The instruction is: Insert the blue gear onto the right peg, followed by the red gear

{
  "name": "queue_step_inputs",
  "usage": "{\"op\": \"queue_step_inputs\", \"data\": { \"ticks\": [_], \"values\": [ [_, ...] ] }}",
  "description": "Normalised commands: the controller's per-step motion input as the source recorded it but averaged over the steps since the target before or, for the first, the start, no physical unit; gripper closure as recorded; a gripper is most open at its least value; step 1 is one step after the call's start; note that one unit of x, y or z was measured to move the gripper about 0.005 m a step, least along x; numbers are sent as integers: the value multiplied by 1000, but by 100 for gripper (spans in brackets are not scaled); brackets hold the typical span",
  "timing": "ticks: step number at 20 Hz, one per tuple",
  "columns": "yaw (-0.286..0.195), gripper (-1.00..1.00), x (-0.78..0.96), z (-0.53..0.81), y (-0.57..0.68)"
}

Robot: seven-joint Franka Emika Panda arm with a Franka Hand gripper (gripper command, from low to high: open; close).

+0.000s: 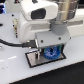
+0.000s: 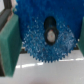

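One blue gear held in the hand, low over the plate.
Both green pads press the gear's toothed rim in the wrist view, and a dark peg shows through its centre hole; the exterior view instead shows the plate lying on the white tabletop.

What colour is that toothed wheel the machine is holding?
Blue. The blue gear fills the wrist view, where it shows best, gripped between the pads of the tool.
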Motion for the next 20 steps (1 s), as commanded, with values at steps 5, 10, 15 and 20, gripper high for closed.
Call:
{"op": "queue_step_inputs", "data": {
  "ticks": [5,10,15,20],
  "values": [
    [0,-100,30,124,91],
    [0,-100,0,324,151],
    [0,-100,-164,591,156],
    [0,-100,-449,275,223]
  ]
}}
